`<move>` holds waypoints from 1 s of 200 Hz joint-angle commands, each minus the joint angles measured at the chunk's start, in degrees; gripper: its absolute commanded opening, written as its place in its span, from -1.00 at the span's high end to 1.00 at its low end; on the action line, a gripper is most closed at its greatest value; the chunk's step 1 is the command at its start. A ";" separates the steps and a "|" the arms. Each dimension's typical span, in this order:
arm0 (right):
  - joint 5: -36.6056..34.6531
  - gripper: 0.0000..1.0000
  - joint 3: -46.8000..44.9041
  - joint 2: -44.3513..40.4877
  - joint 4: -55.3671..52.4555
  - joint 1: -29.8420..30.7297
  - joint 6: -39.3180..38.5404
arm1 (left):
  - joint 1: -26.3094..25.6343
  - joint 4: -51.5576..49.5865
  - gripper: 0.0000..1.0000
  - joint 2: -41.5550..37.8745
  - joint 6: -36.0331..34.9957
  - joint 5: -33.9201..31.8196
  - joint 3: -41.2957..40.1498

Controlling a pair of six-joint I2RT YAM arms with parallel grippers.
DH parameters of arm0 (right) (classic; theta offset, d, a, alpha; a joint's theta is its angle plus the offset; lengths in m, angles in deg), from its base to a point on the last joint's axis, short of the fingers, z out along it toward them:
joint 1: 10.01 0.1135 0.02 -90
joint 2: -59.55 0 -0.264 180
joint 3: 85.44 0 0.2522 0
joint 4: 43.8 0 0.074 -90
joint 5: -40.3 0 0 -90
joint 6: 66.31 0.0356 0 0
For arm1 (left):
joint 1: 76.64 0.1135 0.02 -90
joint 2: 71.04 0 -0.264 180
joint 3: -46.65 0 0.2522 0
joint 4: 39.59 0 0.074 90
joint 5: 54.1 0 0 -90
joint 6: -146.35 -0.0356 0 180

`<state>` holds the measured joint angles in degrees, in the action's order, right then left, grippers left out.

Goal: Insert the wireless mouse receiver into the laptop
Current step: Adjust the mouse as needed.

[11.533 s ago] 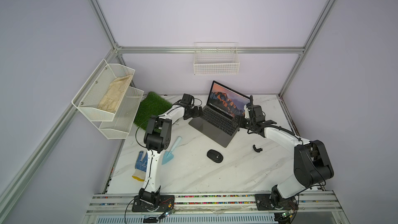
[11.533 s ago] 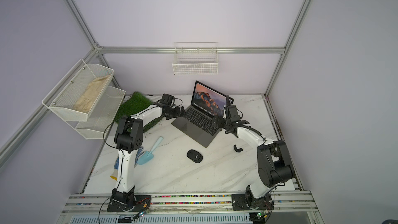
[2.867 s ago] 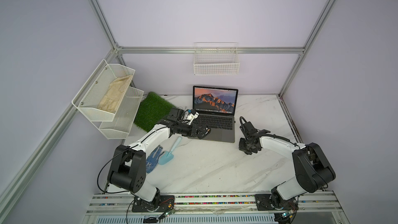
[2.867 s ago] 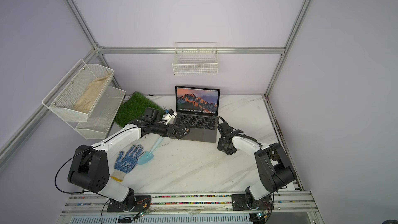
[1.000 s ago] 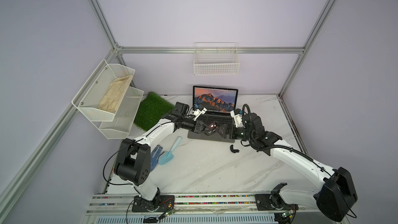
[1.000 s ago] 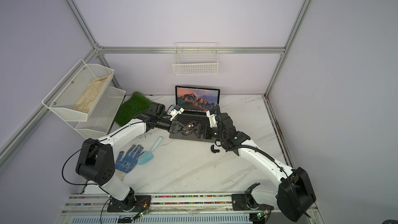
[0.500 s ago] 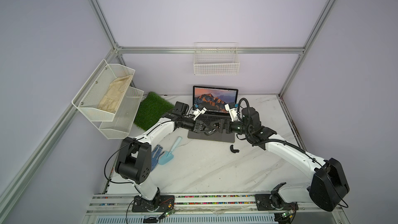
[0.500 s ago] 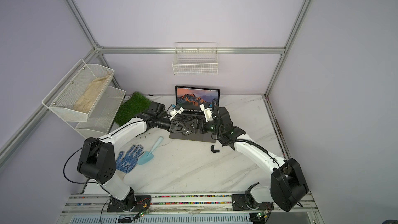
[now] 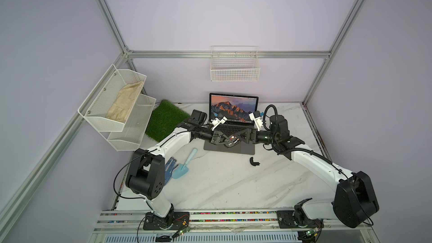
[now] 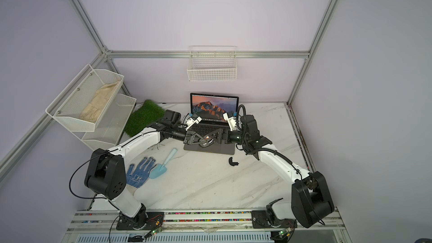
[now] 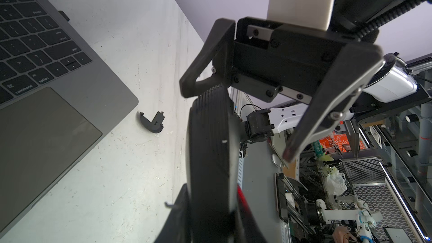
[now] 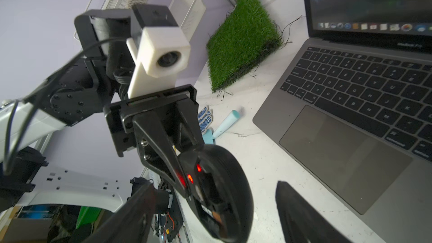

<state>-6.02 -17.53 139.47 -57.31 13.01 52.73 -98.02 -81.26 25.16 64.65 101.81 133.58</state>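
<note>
Soft, even light; wrist views warped; right gripper [image 12: 213,190] blurred up close.

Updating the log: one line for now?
left gripper: shut on mouse | right gripper: open around mouse | cover: on table | laptop: open

I have the laptop [image 9: 245,151] open at the back middle of the counter [image 9: 222,183]. A grass mat [image 9: 166,119] lies to its left, with a trowel [image 9: 184,165] and a glove [image 10: 140,171] before the mat. A cover piece [image 9: 253,161] lies just before the laptop's front right corner. The mouse [image 12: 222,183] hangs over the trackpad, between my left gripper [image 12: 184,153] and right gripper [image 11: 236,123].
</note>
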 commanded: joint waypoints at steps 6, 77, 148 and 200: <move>5.72 -0.49 -0.56 2.17 4.31 0.19 0.58 | -0.75 1.53 0.97 0.55 -1.26 3.65 3.16; 6.68 0.52 -3.48 2.29 16.27 0.21 8.00 | -1.03 1.71 0.82 0.40 -0.49 4.27 3.95; -6.25 1.00 -4.61 -3.79 25.86 0.24 20.85 | 4.87 84.18 -0.95 -10.18 58.69 -12.43 -23.73; -12.01 1.00 -4.27 -3.90 37.35 2.10 30.29 | 0.46 94.74 -0.90 -10.69 64.30 -27.55 -29.29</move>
<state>-14.36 -22.38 135.95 -28.86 13.95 76.99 -95.03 -3.27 15.42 120.97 81.53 105.28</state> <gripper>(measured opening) 0.341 0.961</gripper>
